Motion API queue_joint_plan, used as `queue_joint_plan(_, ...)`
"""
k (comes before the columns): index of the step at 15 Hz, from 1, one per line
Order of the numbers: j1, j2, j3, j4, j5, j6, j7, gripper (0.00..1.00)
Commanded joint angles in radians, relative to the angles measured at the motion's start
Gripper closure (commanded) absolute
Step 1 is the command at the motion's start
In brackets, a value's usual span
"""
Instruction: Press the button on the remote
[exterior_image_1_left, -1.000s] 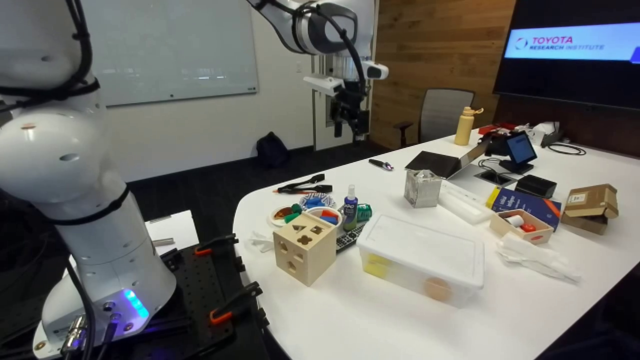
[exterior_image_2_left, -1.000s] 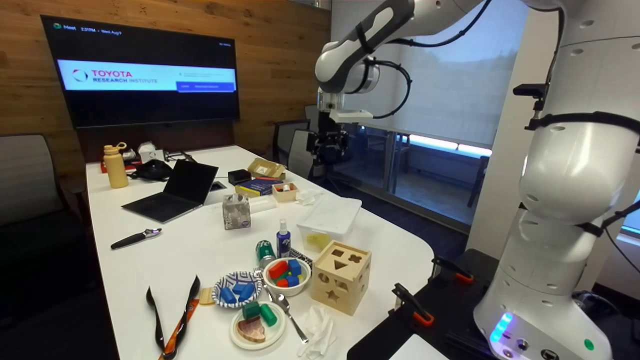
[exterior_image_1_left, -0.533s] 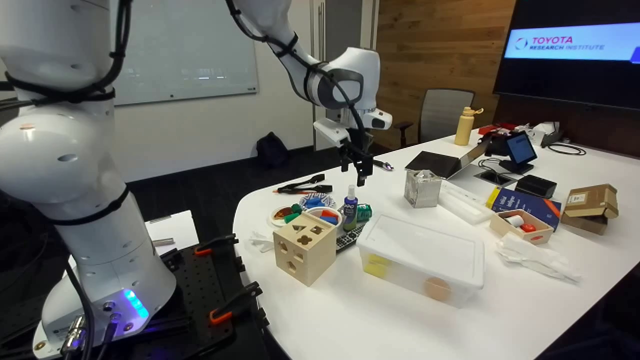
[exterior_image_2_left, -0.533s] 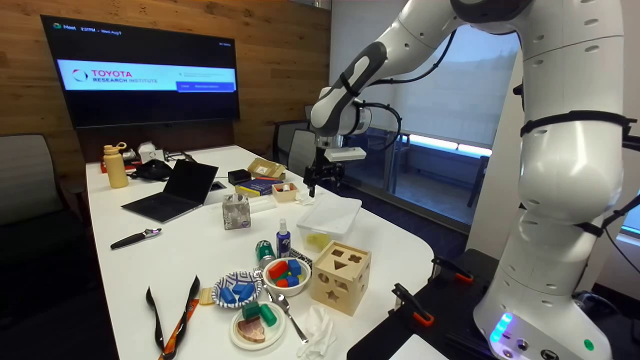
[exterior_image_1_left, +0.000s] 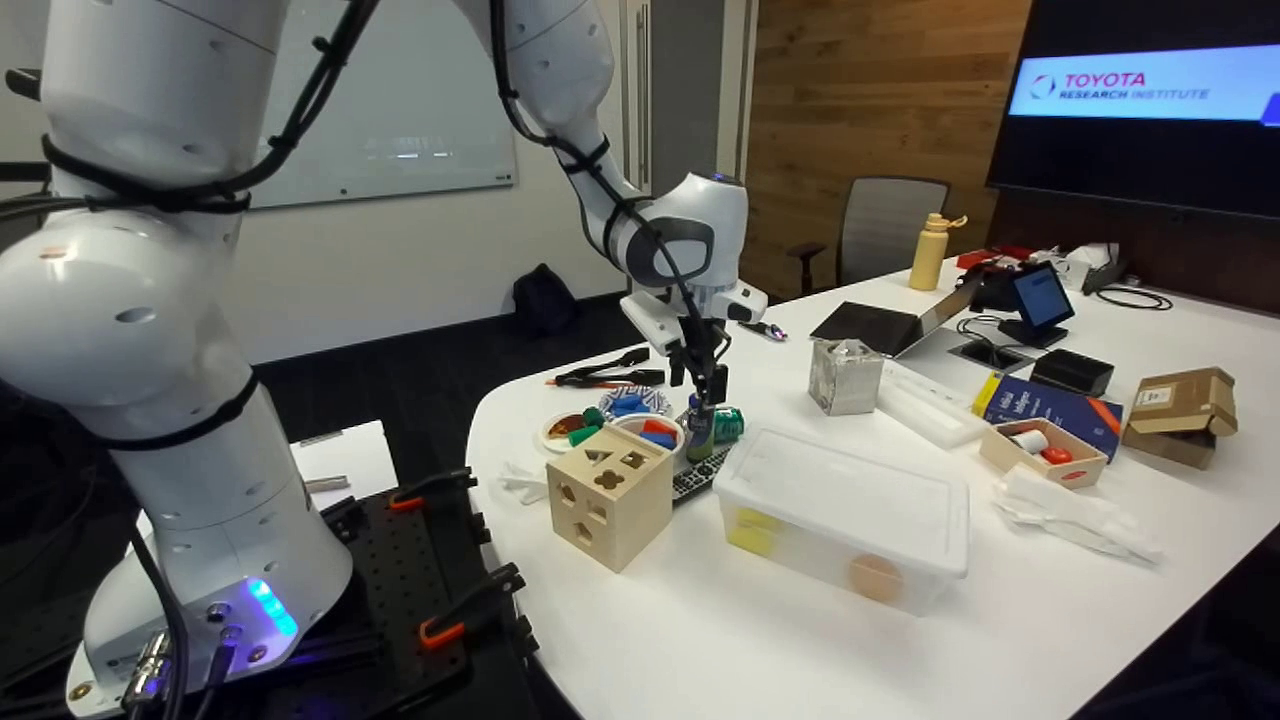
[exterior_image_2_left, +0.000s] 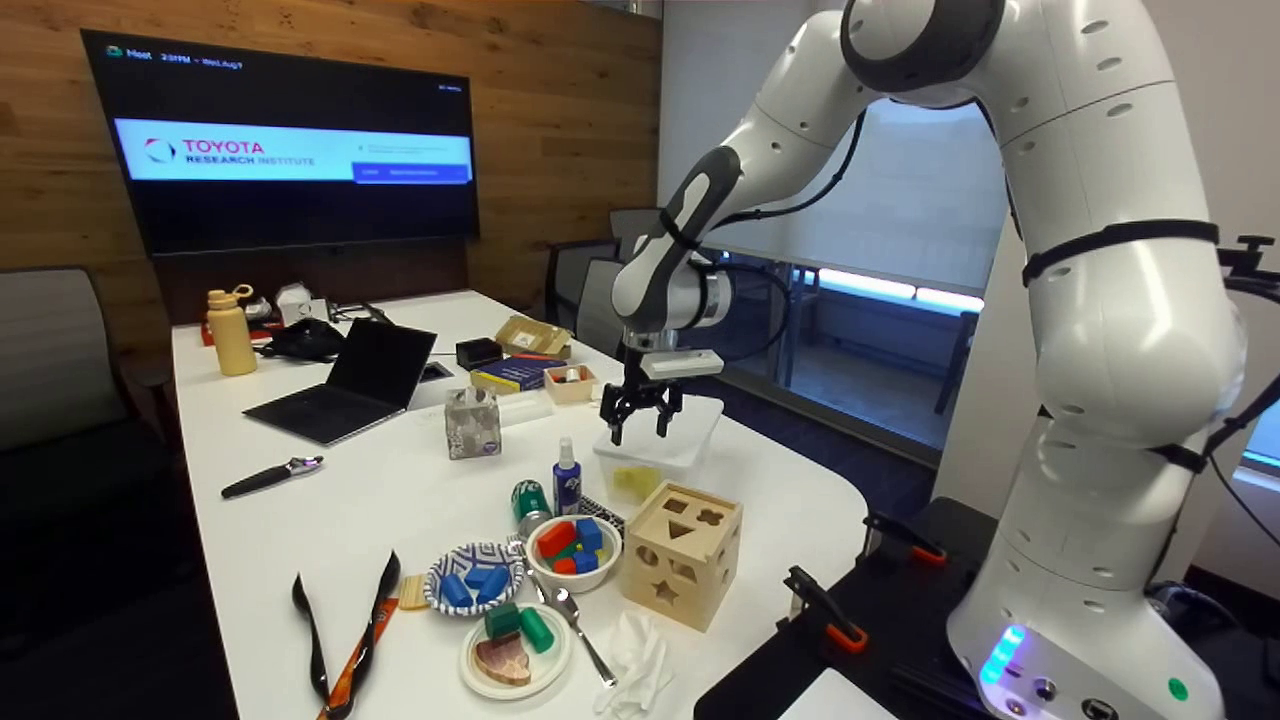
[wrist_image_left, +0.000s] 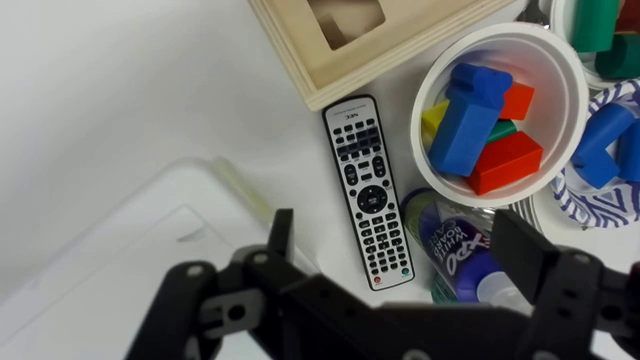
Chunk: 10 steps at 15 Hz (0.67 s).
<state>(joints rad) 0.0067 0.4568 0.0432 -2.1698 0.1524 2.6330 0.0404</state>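
The remote (wrist_image_left: 375, 220) lies flat on the white table in the wrist view, silver-faced with black buttons, a red button (wrist_image_left: 377, 280) and a green button (wrist_image_left: 405, 271) at its near end. It is partly hidden in an exterior view (exterior_image_1_left: 700, 480), and behind the bowl and bottle in an exterior view (exterior_image_2_left: 603, 514). My gripper (wrist_image_left: 395, 225) is open and empty, its fingers spread on either side of the remote's lower half in the wrist view. In both exterior views my gripper (exterior_image_1_left: 697, 384) (exterior_image_2_left: 640, 432) hangs above the table, apart from the remote.
A blue-purple spray bottle (wrist_image_left: 445, 245) stands upright beside the remote, with a green can (exterior_image_2_left: 528, 500) behind. A wooden shape box (exterior_image_2_left: 685, 560) stands at the remote's far end. A white bowl (wrist_image_left: 419, 125) of blocks and a lidded plastic box (exterior_image_1_left: 850, 490) flank it.
My gripper has come down from high above the table to a lower height over the remote area. It stays open. The objects on the table have not moved.
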Motion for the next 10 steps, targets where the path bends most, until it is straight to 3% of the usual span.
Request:
queue_joint_plan(1, -0.001, 0.055, 0.015, -0.016, 0.018, 0.13, 0.003, 0.25)
queue_joint_plan(3, 0.0, 0.099, 0.018, -0.008, 0.012, 0.187, 0.009, 0.34)
queue_joint_plan(10, 0.013, 0.241, 0.015, 0.071, -0.007, 0.252, 0.027, 0.89)
